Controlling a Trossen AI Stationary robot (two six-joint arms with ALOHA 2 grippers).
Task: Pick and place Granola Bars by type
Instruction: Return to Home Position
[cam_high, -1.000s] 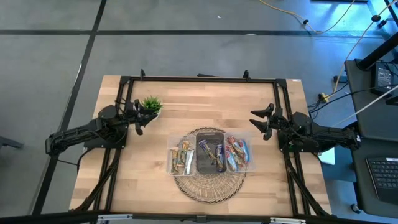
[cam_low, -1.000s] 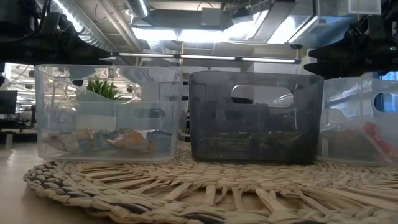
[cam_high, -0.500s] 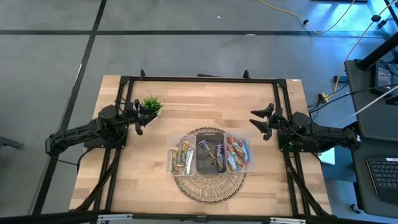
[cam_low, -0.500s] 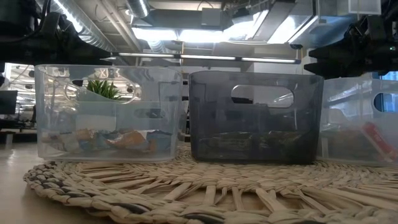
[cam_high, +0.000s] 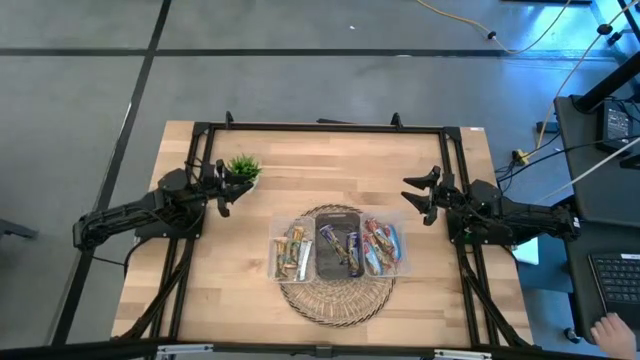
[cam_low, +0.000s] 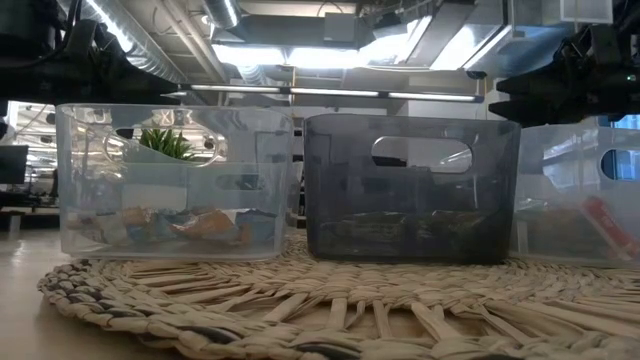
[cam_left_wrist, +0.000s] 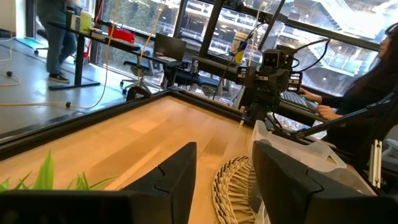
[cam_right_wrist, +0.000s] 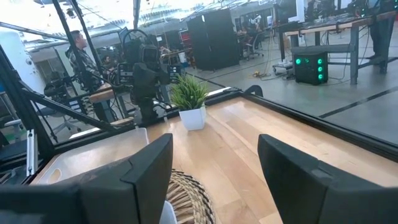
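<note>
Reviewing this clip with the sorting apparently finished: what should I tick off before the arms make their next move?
1. The left gripper is open and empty: ok.
2. The right gripper is open and empty: ok.
3. Both grippers are off to the sides of the mat, not over the bins: ok.
4. The bars lie inside the bins, and none shows loose on the table: ok.
5. Gap between the plant and the left gripper: cannot tell, they sit very close.
6. A person's hand is outside the table: ok.
</note>
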